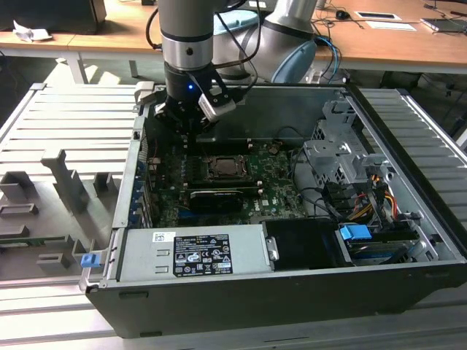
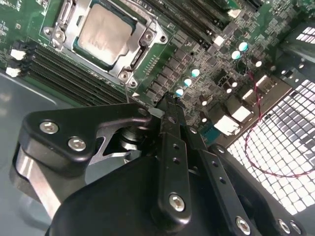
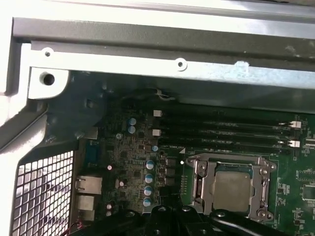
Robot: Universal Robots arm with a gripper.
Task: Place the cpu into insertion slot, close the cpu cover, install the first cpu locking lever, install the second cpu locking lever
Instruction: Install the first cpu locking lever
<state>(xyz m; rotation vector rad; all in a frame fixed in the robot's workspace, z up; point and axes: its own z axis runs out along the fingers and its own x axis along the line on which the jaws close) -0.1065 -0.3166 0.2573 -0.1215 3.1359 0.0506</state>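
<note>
The cpu [image 2: 102,33] lies flat in the insertion slot [image 1: 223,169], its pale metal face showing in both wrist views [image 3: 231,189]. The silvery cpu cover [image 2: 129,63] lies down around it as a frame, also seen in the first wrist view [image 3: 227,162]. My gripper [image 2: 170,101] hangs above the green board beside the socket, toward the rear wall of the case, its black fingers [image 2: 172,142] together with nothing between them. In the exterior view the gripper [image 1: 191,130] sits up and to the left of the slot.
The open computer case [image 1: 408,211] stands on a slatted metal table. Long black memory slots [image 3: 221,129] run beside the socket. A graphics card [image 1: 216,197] lies below the socket in the exterior view, the power supply [image 1: 197,251] nearer the bottom; the drive cage [image 1: 343,157] and cables crowd the exterior view's right.
</note>
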